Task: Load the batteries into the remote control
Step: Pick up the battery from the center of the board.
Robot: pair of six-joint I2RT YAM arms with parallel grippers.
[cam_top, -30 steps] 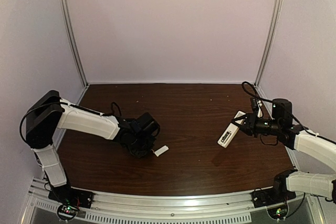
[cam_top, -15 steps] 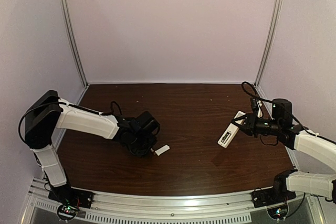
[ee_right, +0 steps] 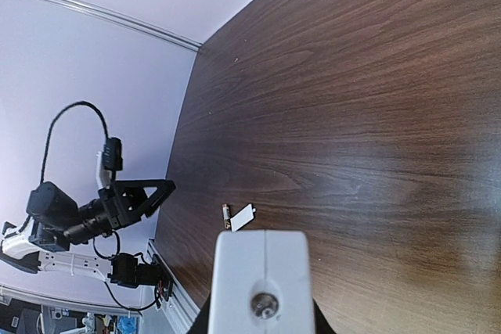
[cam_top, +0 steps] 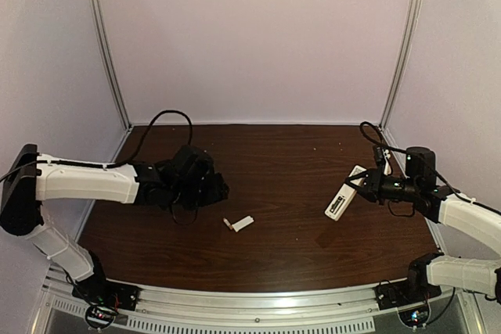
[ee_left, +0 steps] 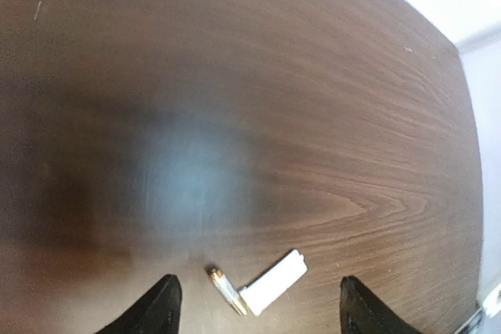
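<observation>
One battery [ee_left: 227,291], a small gold-ended cylinder, lies on the dark wood table with one end touching the small flat white cover piece [ee_left: 272,281]. Both also show in the top view, the battery [cam_top: 227,224] beside the cover [cam_top: 243,223]. My left gripper [ee_left: 258,314] hovers above them, open, with nothing between its fingers [ee_left: 160,307]. From above, the left gripper [cam_top: 213,191] sits up and left of the pair. My right gripper [cam_top: 368,185] is shut on the white remote control [cam_top: 343,193], held off the table at the right. The remote's end [ee_right: 264,283] shows at the bottom middle of the right wrist view.
Metal frame posts [cam_top: 106,44] and pale walls close in the table on the left, right and back. A metal rail [cam_top: 258,303] runs along the near edge. A black cable [cam_top: 160,119] loops above the left arm.
The left gripper has opened and drawn back to the left and up, away from the cover. The battery now lies uncovered beside it. The right arm and remote have not moved.
</observation>
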